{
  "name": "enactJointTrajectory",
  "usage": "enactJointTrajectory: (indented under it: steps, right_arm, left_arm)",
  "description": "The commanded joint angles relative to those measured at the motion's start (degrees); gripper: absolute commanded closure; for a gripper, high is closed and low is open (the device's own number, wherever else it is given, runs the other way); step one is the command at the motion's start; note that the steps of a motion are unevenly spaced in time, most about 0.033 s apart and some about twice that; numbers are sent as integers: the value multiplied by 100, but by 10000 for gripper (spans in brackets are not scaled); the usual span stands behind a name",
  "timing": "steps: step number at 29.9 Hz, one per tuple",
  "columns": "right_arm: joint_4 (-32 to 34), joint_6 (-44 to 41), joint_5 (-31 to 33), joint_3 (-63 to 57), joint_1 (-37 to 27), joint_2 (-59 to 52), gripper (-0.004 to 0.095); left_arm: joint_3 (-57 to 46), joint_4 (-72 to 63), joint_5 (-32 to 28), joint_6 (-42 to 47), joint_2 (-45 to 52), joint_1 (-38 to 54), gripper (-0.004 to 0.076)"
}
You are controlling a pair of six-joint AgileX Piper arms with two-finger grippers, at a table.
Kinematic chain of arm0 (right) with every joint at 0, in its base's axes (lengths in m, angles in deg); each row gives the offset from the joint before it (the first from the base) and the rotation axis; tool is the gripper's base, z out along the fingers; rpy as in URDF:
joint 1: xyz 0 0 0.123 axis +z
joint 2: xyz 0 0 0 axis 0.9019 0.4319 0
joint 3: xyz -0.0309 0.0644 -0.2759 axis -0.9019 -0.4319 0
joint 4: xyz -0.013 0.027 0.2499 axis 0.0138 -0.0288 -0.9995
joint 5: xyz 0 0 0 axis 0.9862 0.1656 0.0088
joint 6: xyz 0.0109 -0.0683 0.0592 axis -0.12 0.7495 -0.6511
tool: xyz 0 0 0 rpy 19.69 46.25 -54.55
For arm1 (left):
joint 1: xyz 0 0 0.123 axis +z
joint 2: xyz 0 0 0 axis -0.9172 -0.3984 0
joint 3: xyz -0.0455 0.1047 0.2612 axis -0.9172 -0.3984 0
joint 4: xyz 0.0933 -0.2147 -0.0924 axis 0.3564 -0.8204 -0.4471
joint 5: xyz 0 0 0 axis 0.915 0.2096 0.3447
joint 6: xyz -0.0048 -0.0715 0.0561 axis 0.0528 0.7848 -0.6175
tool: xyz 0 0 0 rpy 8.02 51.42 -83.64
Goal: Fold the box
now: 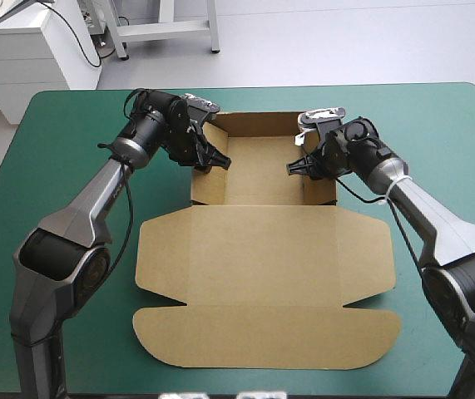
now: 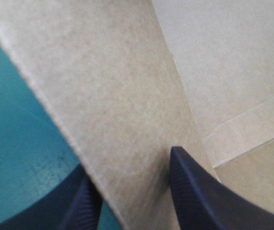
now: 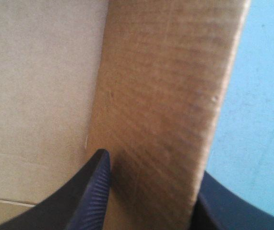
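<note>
The brown box (image 1: pixel 262 266) lies mid-table as an open tray (image 1: pixel 262 170) at the far side, its lid spread flat toward the near edge. At the tray's left wall (image 2: pixel 117 96) sits my left gripper (image 1: pixel 208 160), one black finger inside and one outside, part open around the board (image 2: pixel 132 165). My right gripper (image 1: pixel 299 166) straddles the right wall (image 3: pixel 165 86) the same way, and its fingers are part open around that wall (image 3: pixel 151 165). Both walls stand upright, as does the far wall.
The teal-green cover (image 1: pixel 54 150) shows on both sides of the box and beyond the tray. The flat lid's rounded flap (image 1: pixel 262 337) reaches close to the table's near edge. Both arms slant inward over the cover's outer parts.
</note>
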Motion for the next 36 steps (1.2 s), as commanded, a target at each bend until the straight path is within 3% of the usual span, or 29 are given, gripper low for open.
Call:
enactJointTrajectory:
  steps: [1,9,20,30,36]
  right_arm:
    - [-73,32,-169,165,25,-149,528]
    - [518,31,-331,175,25,-135,528]
    - [836,-190,-381,196,25,-3,527]
    - [848,-263,-193,981,25,-3,528]
    - [1174,-242,200,1207,25,-3,529]
  left_arm:
    - [173,2,-319,49,305,-38,419]
    - [173,1022,-365,49,305,-38,419]
    - [173,361,-847,49,305,-38,419]
    - [173,480,-842,49,305,-38,419]
    - [207,662,-806,39,506,-38,419]
